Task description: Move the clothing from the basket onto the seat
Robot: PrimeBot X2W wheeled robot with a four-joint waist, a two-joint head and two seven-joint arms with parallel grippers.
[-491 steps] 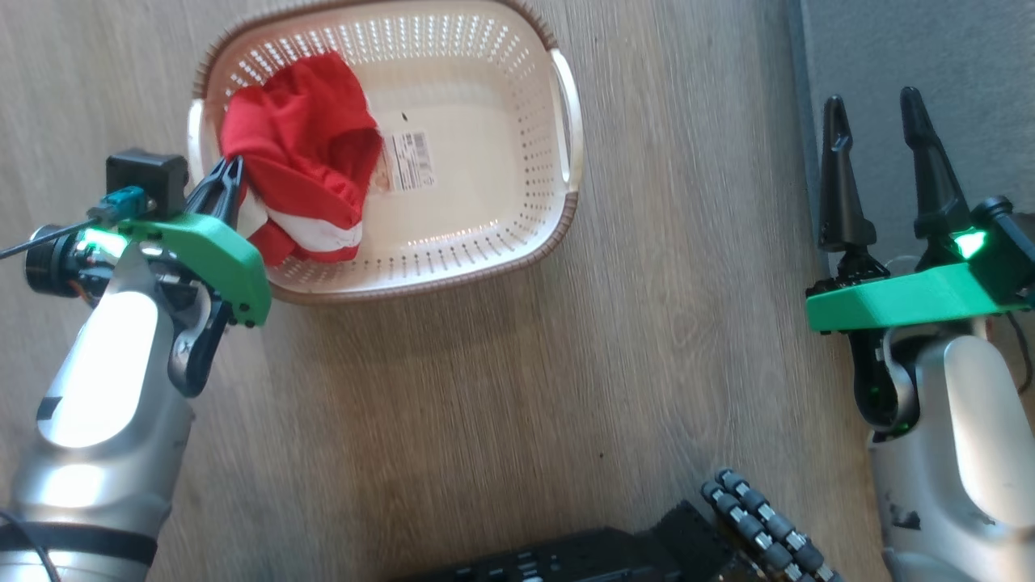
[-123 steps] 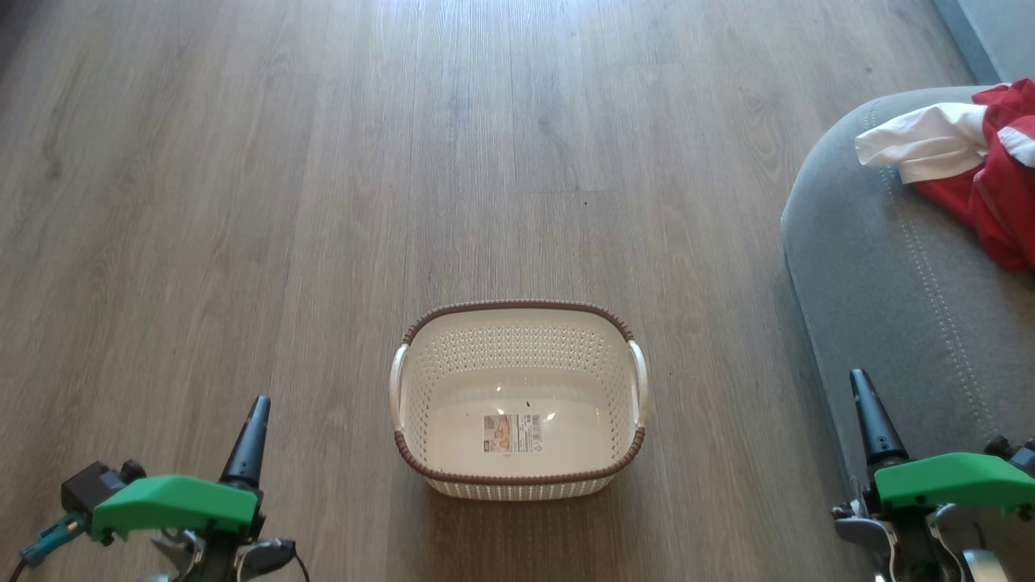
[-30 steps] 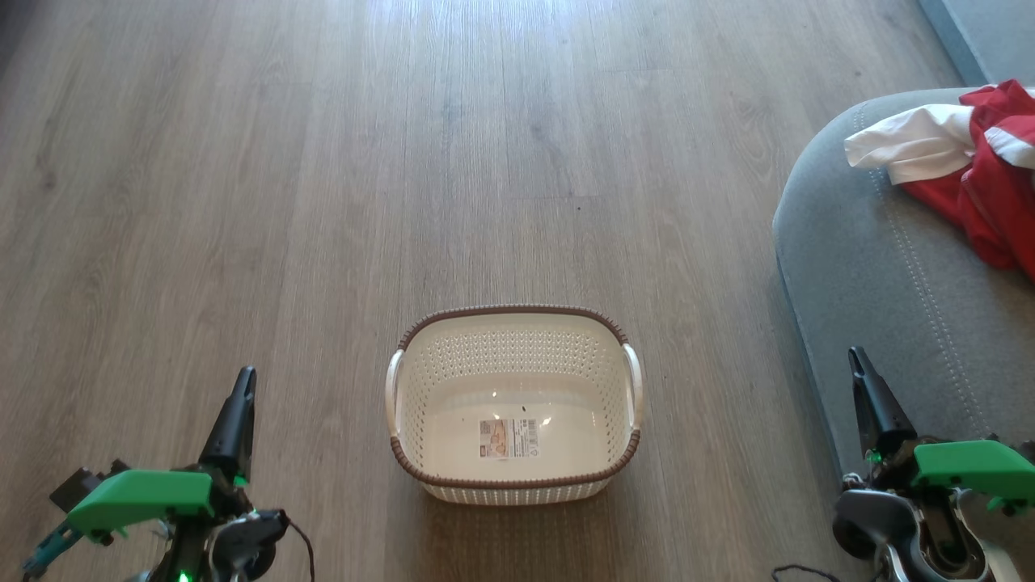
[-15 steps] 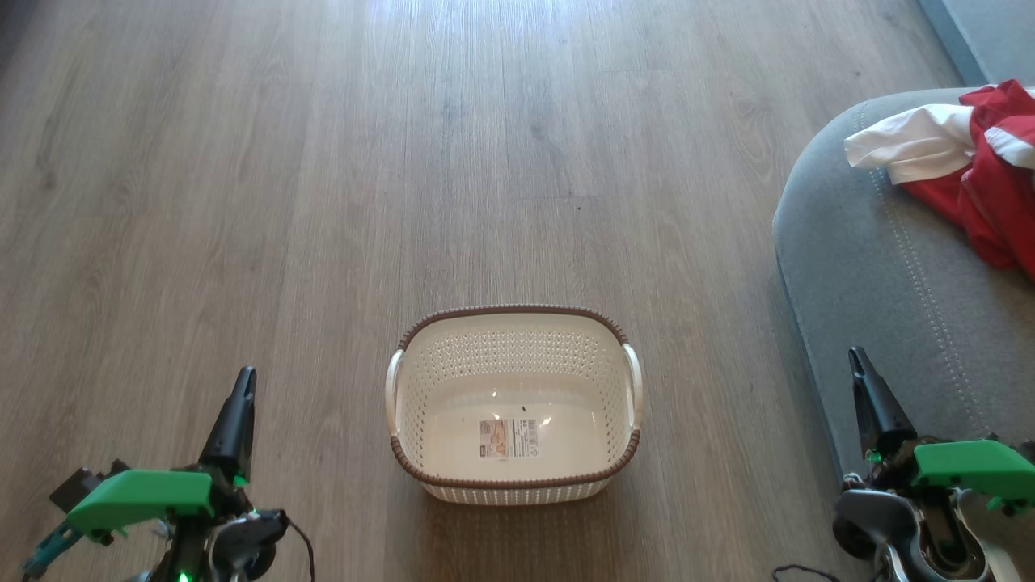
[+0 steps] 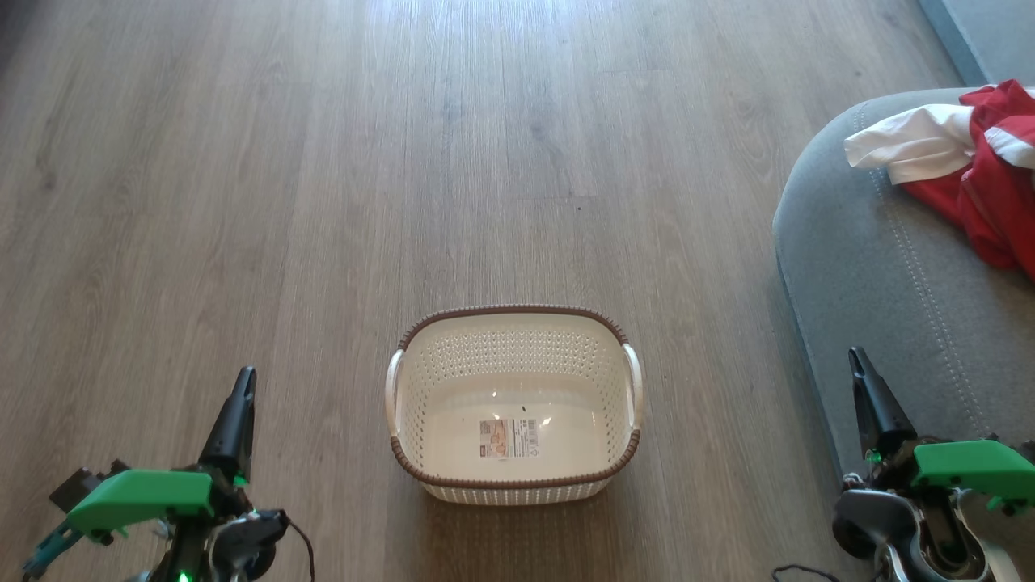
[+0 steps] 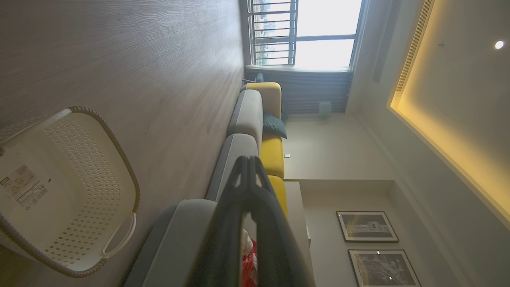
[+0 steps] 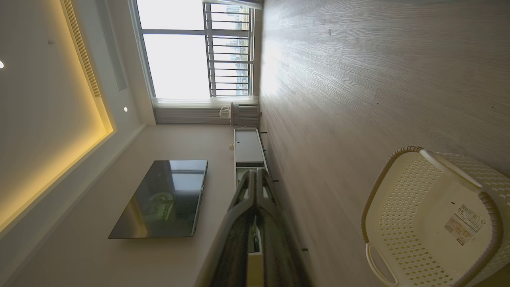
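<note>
While clothing (image 5: 990, 190) lies on the seat (image 5: 881, 275), the basket (image 5: 517, 310) holds a sticker (image 5: 509, 437); left claw (image 6: 248, 162), right claw (image 7: 257, 174) closed.

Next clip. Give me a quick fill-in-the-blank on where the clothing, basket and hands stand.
1. The red and white clothing lies on the grey ____.
2. The cream basket stands on the wooden ____.
3. The left hand and the right hand are both ____, gripping nothing.
Missing words: seat; floor; shut.
</note>
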